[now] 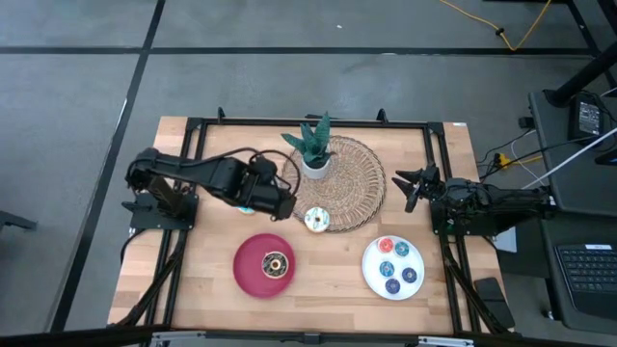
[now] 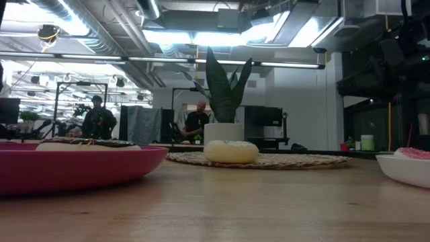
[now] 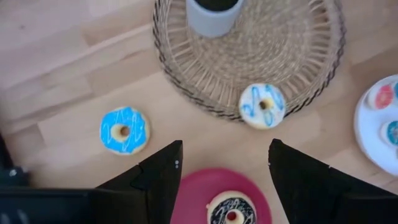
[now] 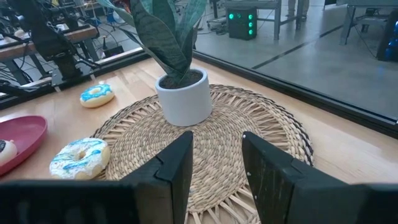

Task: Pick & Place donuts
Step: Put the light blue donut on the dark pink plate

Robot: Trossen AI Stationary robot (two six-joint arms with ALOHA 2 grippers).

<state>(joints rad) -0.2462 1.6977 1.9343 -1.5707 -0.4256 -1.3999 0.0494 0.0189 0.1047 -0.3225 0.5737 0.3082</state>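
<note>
Donuts lie scattered: the blue-iced donut on the bare bench under the left end effector, whose fingers stand wide; the cream-white donut on the woven mat's near edge; the chocolate donut on the red plate. They look light, stiff and smooth, so a pinch across the ring seems best. The right end effector waits at the right, narrowly parted.

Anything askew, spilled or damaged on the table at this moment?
Nothing spilled or damaged. The cream-white iced donut sits half over the edge of the round woven mat, not on a plate. The light-blue iced donut lies alone on the bare wooden table. The chocolate donut sits on the red round plate.
</note>
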